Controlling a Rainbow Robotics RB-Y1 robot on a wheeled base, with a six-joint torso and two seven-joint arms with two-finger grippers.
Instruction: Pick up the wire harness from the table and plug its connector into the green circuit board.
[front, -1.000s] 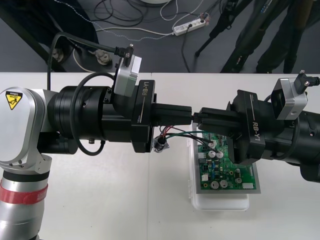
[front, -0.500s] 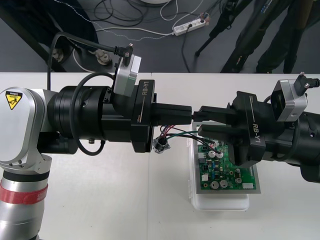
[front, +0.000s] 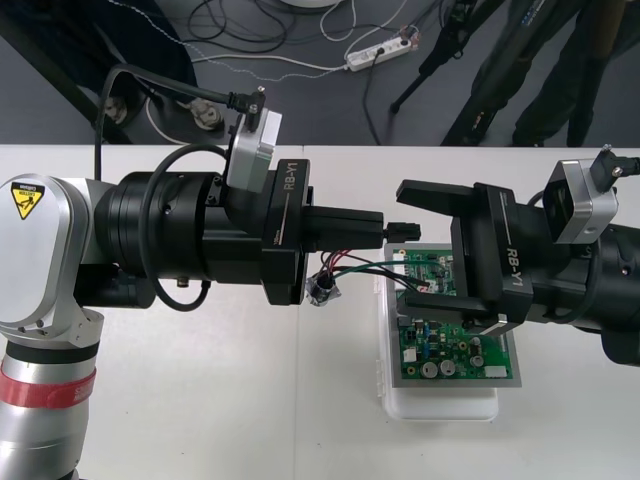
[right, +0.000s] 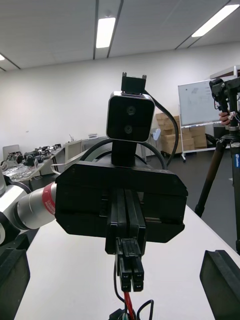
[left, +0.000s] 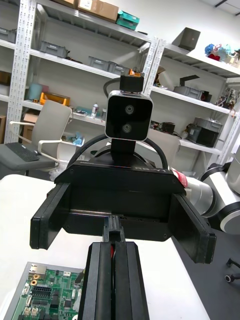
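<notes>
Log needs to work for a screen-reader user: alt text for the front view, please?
Left gripper, shut on the harness plug, holds it above the table at the mouth of the open right gripper. The wires and metal socket trail below, beside the green circuit board on its white base.

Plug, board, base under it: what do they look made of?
Plug: matte black, likely moulded plastic, going by its boxy four-cell housing. Circuit board: green coated laminate studded with metal-topped parts. Base: plain white, smooth, probably plastic; hard to say.
</notes>
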